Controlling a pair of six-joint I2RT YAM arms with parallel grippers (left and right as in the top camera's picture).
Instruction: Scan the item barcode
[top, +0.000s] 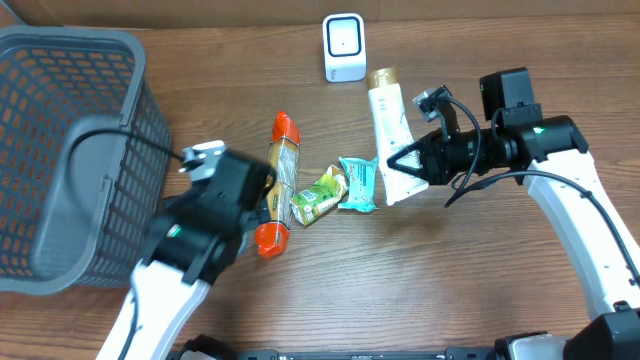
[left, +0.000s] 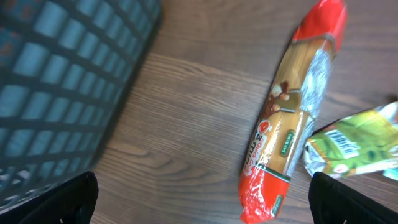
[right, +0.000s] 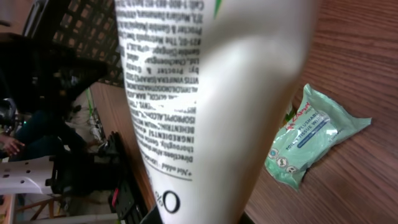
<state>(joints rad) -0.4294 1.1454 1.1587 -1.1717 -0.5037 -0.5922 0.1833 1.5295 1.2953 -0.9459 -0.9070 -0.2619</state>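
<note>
A white tube with a gold cap is gripped at its flat crimped end by the right gripper, whose jaws are closed narrowly on it. The tube is seen right of centre above the wooden tabletop, its cap pointing towards a small white scanner that stands near the far edge. The tube is raised off the tabletop. In the right wrist view the tube fills most of the frame, and lines of black print are seen on its white surface.

Just left of the tube a teal packet is laid flat, and beside that a green pouch, on which a barcode is shown in the left wrist view. Further left lies a long pasta packet with red ends, running from the far side towards the near side.

The left gripper is held over the near end of the pasta packet with its jaws spread wide; nothing is held between them, and only the two dark fingertips are seen at the lower corners of its own view. A grey mesh basket is placed at the left side of the tabletop.
</note>
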